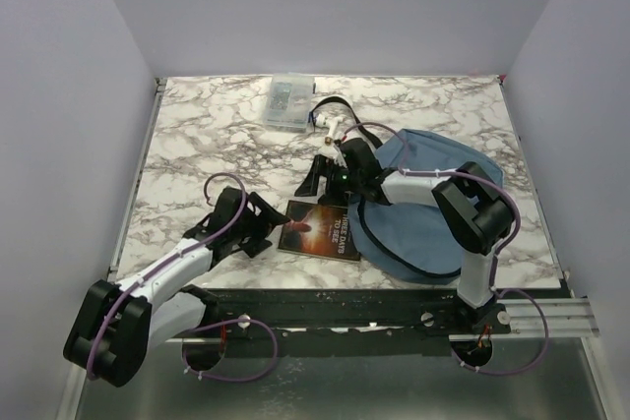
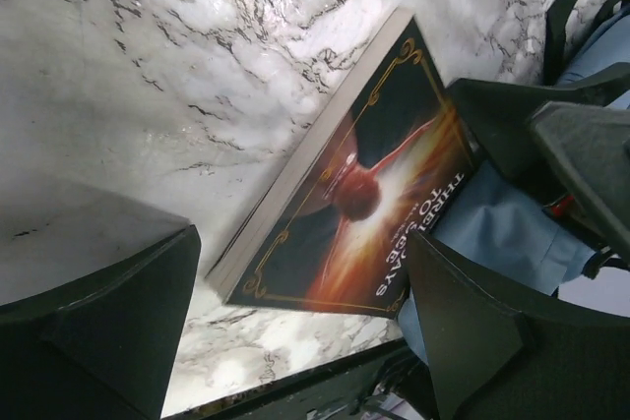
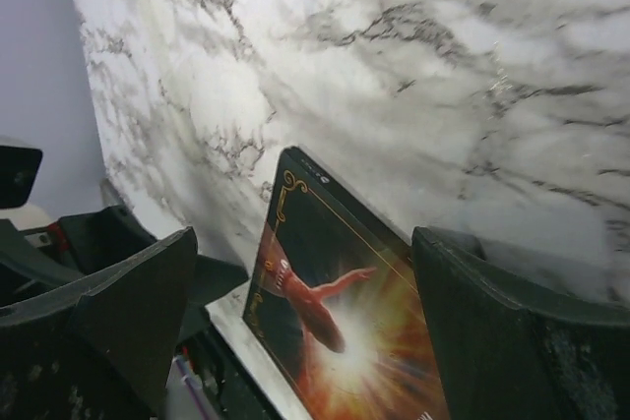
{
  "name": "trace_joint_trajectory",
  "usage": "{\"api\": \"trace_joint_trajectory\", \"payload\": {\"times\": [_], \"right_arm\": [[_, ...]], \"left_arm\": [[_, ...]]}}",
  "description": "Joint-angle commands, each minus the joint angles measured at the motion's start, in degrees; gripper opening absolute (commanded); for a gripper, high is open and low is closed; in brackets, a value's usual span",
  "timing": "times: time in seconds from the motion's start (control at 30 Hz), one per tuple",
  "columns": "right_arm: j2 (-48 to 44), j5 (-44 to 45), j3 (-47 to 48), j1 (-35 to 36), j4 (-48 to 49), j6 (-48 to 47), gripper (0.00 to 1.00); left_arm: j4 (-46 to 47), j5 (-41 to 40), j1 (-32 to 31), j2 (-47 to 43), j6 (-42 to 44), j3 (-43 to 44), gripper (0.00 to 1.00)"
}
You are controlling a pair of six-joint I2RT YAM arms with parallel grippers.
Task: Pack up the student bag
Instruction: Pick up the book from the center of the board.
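The student bag (image 1: 433,213) is a dusty-blue backpack lying flat on the right of the table, with black straps toward the back; its fabric also shows in the left wrist view (image 2: 502,233). A dark book with an orange burst on its cover (image 1: 320,228) lies flat against the bag's left edge; it shows in the left wrist view (image 2: 364,194) and the right wrist view (image 3: 345,312). My left gripper (image 1: 268,226) is open and empty just left of the book (image 2: 305,341). My right gripper (image 1: 323,184) is open and empty above the book's far edge (image 3: 305,331).
A small clear plastic box (image 1: 288,102) stands at the back middle of the marble table (image 1: 197,145). The table's near edge is a black rail (image 1: 325,297) just in front of the book. Grey walls close in the left, back and right.
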Motion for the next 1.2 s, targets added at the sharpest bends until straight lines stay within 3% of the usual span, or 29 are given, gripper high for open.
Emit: {"api": "trace_joint_trajectory", "payload": {"times": [0.0,0.3,0.37,0.53,0.67,0.73,0.83,0.9,1.07,1.17], "right_arm": [[0.1,-4.2,0.1,0.6,-2.3,1.4,0.94],[-8.0,6.2,-2.2,0.8,-18.5,-23.7,0.95],[-10.9,7.0,-4.4,1.0,-19.6,-25.8,0.95],[-15.4,9.8,-9.2,5.2,-21.1,-26.4,0.95],[-16.8,11.4,-13.7,8.6,-18.7,-24.8,0.90],[-16.5,12.9,-15.4,10.0,-17.4,-24.4,0.85],[-14.2,13.8,-17.2,10.6,-14.3,-22.4,0.75],[-11.8,14.6,-17.4,10.6,-10.9,-18.7,0.75],[-3.0,7.5,-13.1,10.6,2.3,-7.8,0.74],[0.7,3.6,-7.6,10.6,3.8,-5.2,0.74]], "left_arm": [[2.3,1.3,0.1,1.7,-3.3,-2.5,0.88],[2.2,8.6,0.2,13.2,4.8,5.3,0.87],[3.3,10.1,0.1,15.4,4.9,5.0,0.83],[6.6,11.0,0.2,15.6,4.6,3.6,0.61],[7.0,11.6,0.2,15.3,5.1,5.0,0.56],[6.8,11.4,0.2,15.1,5.7,5.4,0.58],[2.7,9.2,0.3,13.5,6.0,5.4,0.68],[-1.9,5.4,0.2,10.3,5.4,4.1,0.73],[-18.5,-4.0,0.5,-3.1,-0.9,2.7,0.80],[-22.5,-2.5,0.8,-13.9,-7.9,-0.4,0.87]]}}
